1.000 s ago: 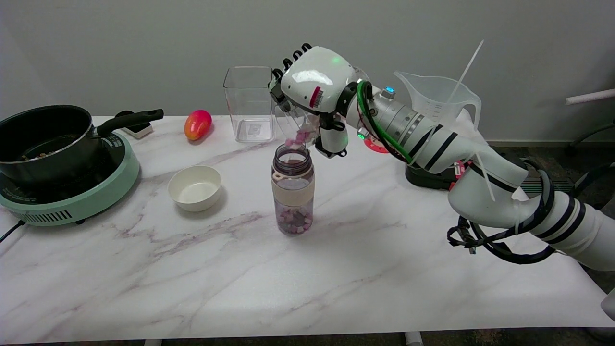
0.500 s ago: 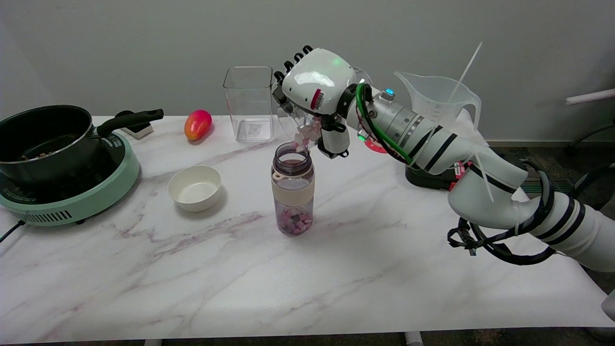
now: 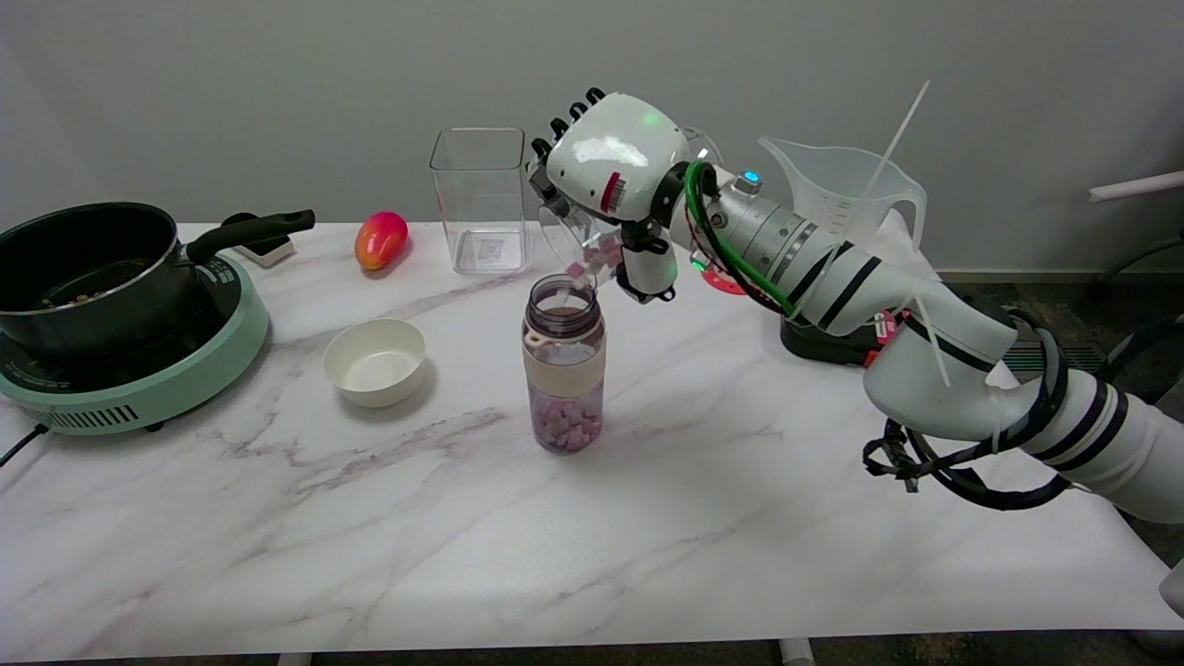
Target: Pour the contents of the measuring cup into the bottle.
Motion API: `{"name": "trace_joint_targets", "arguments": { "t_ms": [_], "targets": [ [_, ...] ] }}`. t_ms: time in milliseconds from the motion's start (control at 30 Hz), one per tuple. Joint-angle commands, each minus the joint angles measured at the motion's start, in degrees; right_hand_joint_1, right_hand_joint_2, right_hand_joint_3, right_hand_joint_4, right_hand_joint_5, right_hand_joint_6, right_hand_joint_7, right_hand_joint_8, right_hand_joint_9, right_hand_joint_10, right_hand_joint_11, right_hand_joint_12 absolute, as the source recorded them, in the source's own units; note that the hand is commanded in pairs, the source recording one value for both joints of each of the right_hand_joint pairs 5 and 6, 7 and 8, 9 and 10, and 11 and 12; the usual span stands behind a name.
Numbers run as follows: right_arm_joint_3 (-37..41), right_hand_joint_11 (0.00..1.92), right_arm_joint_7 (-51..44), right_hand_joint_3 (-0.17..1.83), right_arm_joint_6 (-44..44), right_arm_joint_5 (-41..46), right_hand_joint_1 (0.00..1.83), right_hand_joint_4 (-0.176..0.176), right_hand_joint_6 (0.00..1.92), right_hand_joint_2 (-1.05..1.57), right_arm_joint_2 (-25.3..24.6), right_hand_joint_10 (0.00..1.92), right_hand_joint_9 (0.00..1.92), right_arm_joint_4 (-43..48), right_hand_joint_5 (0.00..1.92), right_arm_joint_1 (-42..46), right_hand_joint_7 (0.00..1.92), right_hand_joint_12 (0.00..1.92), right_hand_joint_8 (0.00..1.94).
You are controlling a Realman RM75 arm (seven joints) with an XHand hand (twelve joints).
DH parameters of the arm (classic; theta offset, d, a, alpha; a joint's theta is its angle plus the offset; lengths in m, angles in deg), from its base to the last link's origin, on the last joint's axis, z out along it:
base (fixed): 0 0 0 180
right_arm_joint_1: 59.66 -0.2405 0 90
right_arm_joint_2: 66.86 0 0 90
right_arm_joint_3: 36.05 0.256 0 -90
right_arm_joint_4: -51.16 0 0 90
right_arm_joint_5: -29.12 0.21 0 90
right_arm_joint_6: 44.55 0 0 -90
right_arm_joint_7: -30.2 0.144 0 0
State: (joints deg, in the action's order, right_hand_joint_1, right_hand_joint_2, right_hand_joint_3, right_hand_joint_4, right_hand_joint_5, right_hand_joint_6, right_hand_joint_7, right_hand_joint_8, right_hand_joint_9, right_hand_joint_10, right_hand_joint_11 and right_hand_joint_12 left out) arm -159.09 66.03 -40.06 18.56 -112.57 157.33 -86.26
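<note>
Right hand (image 3: 615,166) wrapped around tilted measuring cup (image 3: 575,242), light, clear, probably slippery plastic; best held around the body, lip over bottle (image 3: 563,365) mouth.

White marble table (image 3: 370,555), purple veins; mint-green cooker (image 3: 139,388); black pot (image 3: 83,268); red-orange mango (image 3: 380,240); white bowl (image 3: 375,361).

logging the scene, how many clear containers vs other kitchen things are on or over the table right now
Clear containers: 4 (measuring cup in the right hand, bottle, square jar, jug)
Cookware: 2 (pot, hotplate)
Bowls: 1 (white bowl)
Total: 7
</note>
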Motion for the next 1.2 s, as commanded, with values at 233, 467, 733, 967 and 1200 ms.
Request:
{"name": "trace_joint_targets", "arguments": {
  "t_ms": [233, 467, 733, 967, 1200],
  "targets": [
    [-0.2, 1.08, -2.1, 1.75, 0.5, 0.1, 1.54, 0.0, 1.31, 0.02, 0.2, 1.28, 1.28, 0.0, 1.31, -0.4, 1.41, 1.08, 1.41],
    [-0.2, 1.08, -2.9, 1.74, 0.4, 0.2, 1.54, 0.0, 1.3, 0.02, 0.2, 1.28, 1.28, 0.1, 1.3, -0.2, 1.41, 1.08, 1.41],
    [0.0, 1.08, -3.3, 1.73, 0.0, 0.4, 1.54, 0.0, 1.3, 0.03, 0.2, 1.28, 1.28, 0.2, 1.3, -0.1, 1.42, 1.08, 1.42],
    [0.0, 1.09, -3.4, 1.72, -0.1, 0.4, 1.54, 0.0, 1.29, 0.03, 0.2, 1.29, 1.29, 0.3, 1.29, -0.1, 1.42, 1.09, 1.42],
    [0.0, 1.09, -3.4, 1.72, -0.6, 0.3, 1.54, 0.0, 1.3, 0.03, 0.2, 1.29, 1.29, 0.3, 1.3, 0.0, 1.42, 1.09, 1.42]
  ]
}}
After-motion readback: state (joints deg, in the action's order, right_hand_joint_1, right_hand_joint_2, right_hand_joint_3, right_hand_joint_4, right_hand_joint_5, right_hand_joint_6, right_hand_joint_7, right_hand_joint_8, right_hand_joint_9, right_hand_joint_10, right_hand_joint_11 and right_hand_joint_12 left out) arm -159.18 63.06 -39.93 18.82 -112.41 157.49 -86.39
